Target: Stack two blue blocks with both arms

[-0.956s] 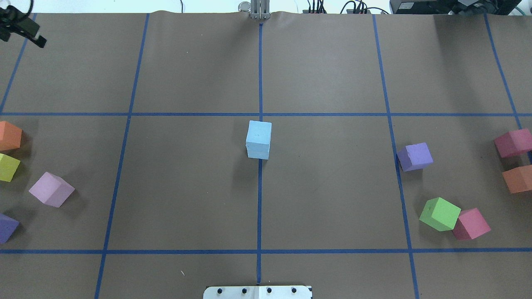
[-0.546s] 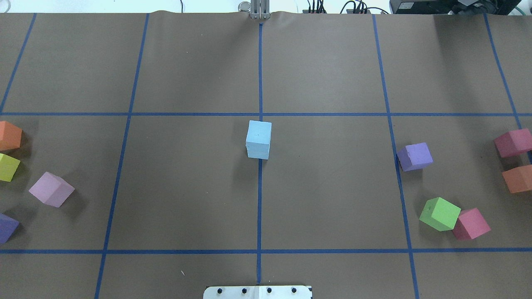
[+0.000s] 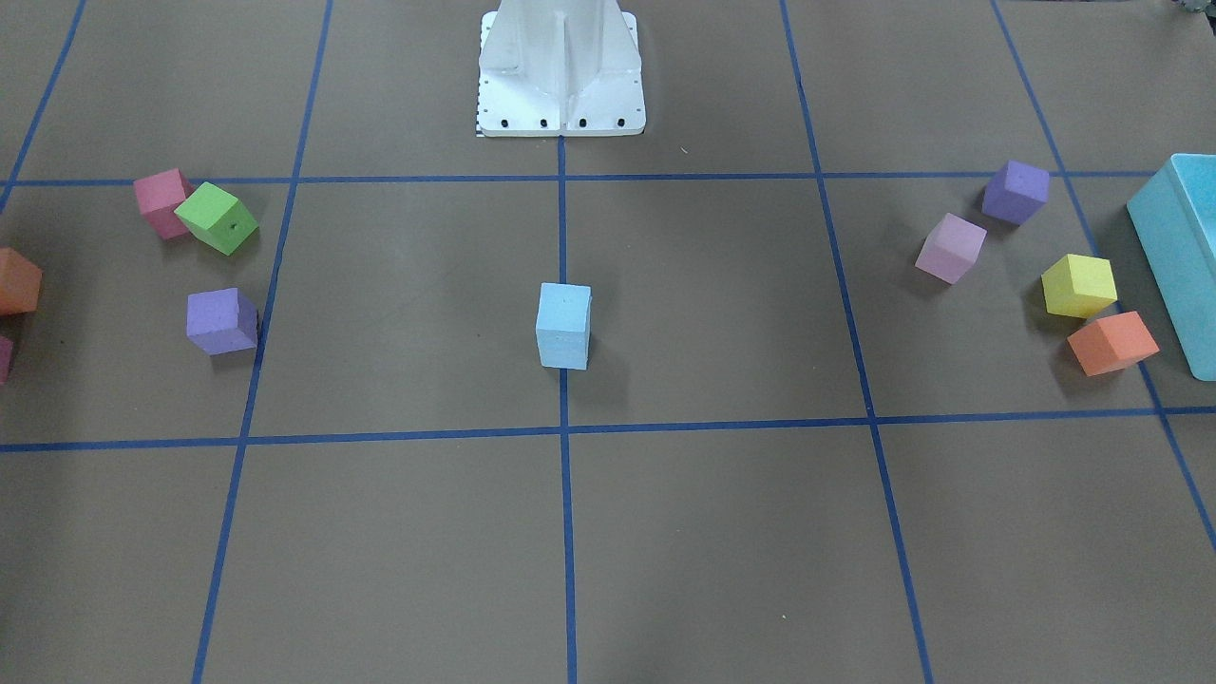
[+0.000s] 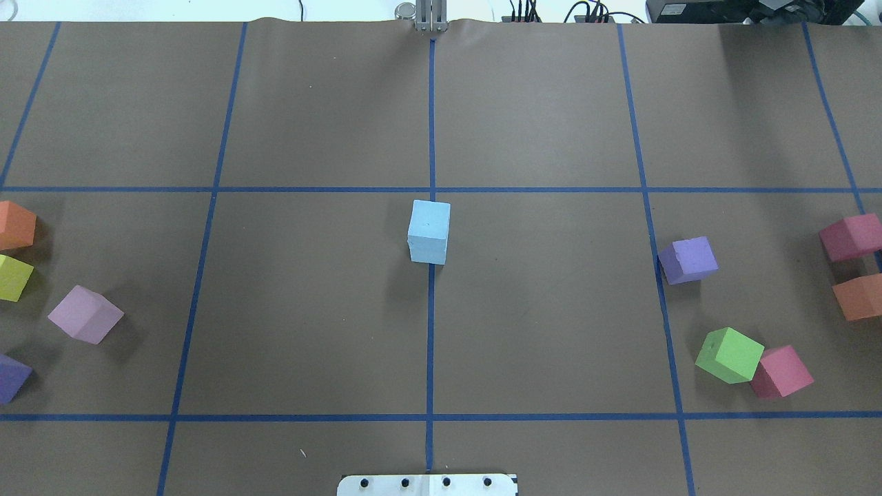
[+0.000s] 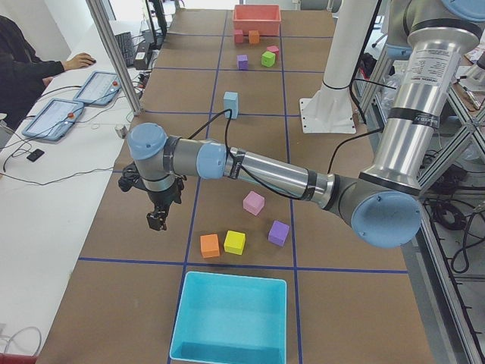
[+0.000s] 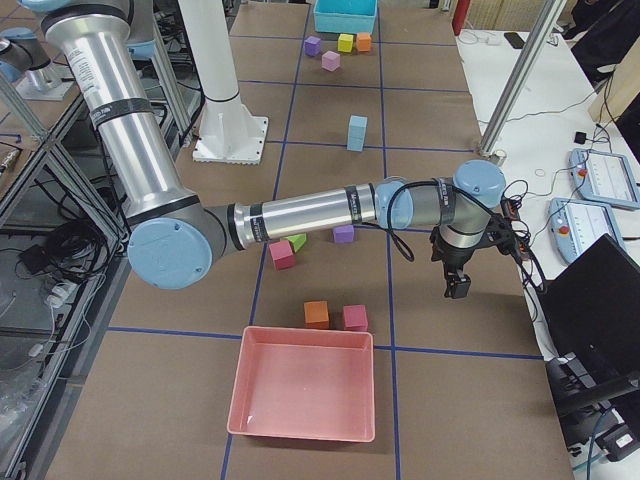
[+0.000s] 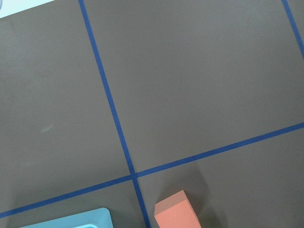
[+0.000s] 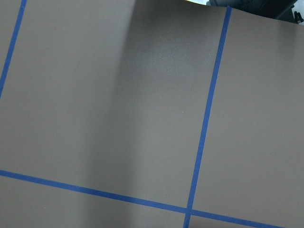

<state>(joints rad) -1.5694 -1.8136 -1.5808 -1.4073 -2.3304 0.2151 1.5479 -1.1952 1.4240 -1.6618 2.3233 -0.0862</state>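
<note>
The 2 blue blocks point(image 3: 563, 326) stand 1 on the other, upright, straight out from the white base point(image 3: 560, 71) on the centre tape line point(image 3: 567, 532); stacking looks done. The left gripper point(image 5: 157, 220) and right gripper point(image 6: 459, 287) hang far out from the base, well apart from the blocks; I cannot tell whether their jaws are wide or narrow. Likely only parking both arms remains, keeping away from the blocks.
</note>
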